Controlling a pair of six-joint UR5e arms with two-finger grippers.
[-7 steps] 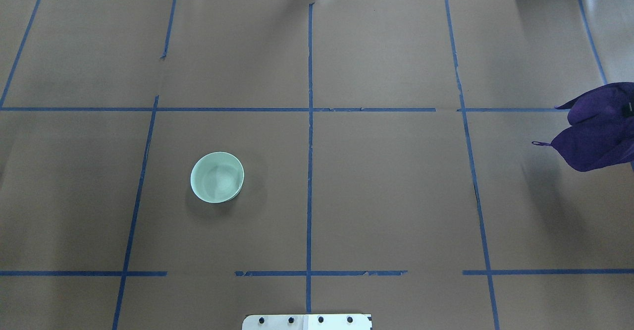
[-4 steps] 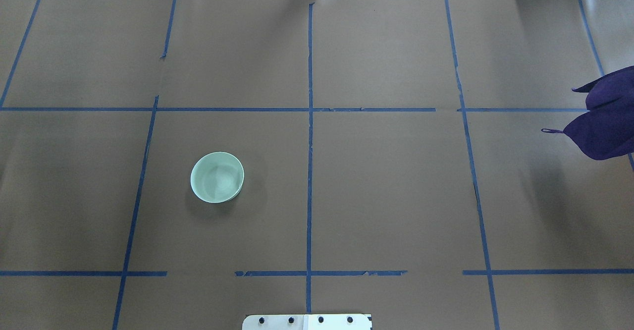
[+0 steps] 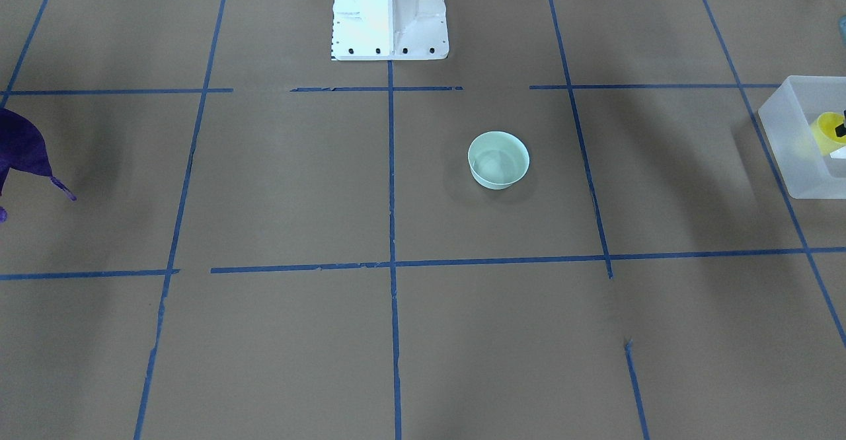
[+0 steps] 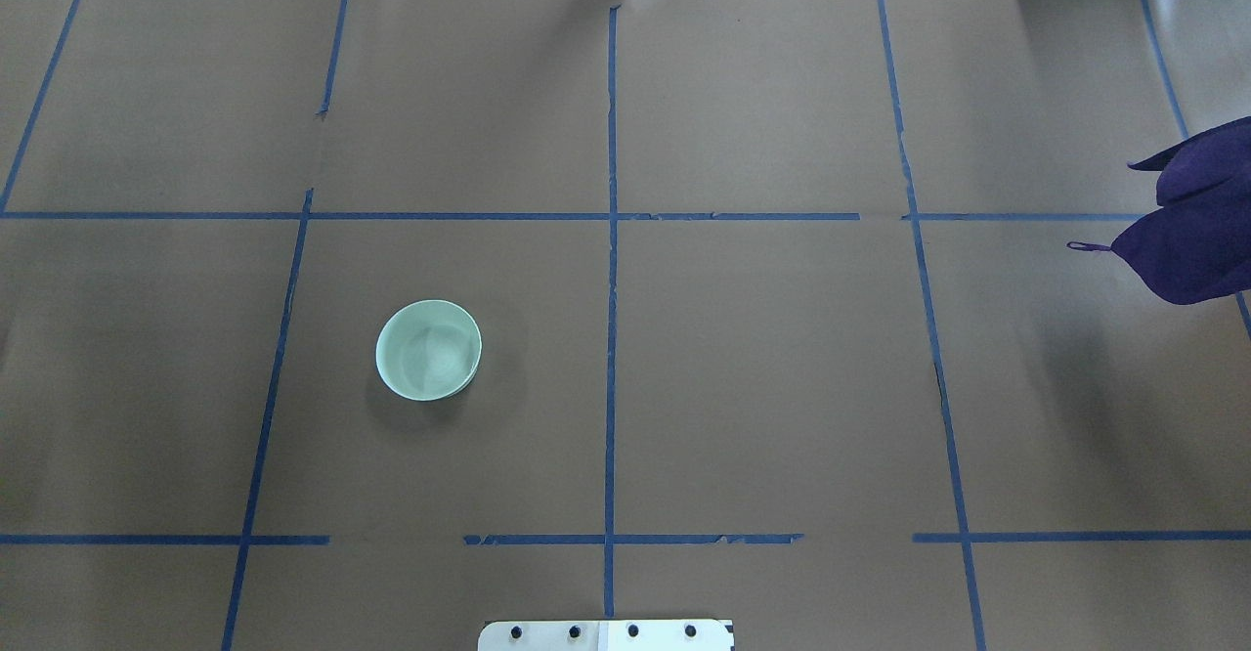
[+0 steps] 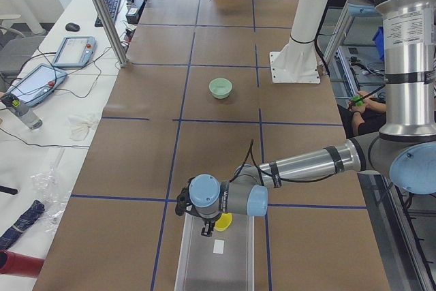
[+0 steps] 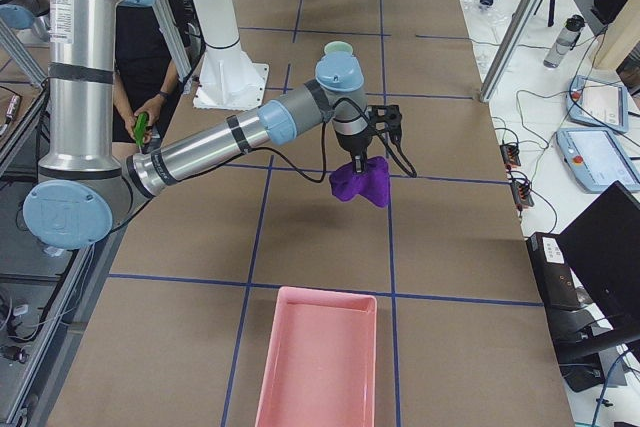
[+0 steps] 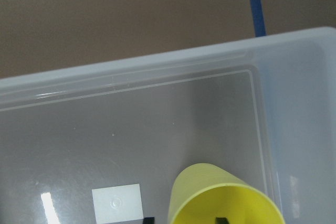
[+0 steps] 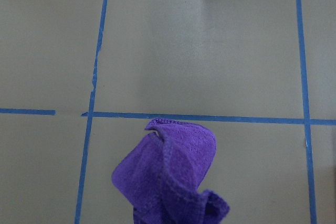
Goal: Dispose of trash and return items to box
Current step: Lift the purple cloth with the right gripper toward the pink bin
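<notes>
The mint-green bowl stands upright and alone on the table, left of centre, and also shows in the front view. The yellow cup is tilted inside the frosted box at the table's left end. My left gripper is over the box with one finger inside the cup and one outside its wall. My right gripper holds a crumpled purple cloth above the table near the right edge; its fingers are visible above the cloth.
A pink tray lies at the table's right end, past the cloth. The white robot base stands at the table's near middle. Blue tape lines cross the brown paper. Tablets and cables lie beyond the far edge.
The purple cloth has moved to the right and slightly farther from the robot in the overhead view. The bowl has not moved.
</notes>
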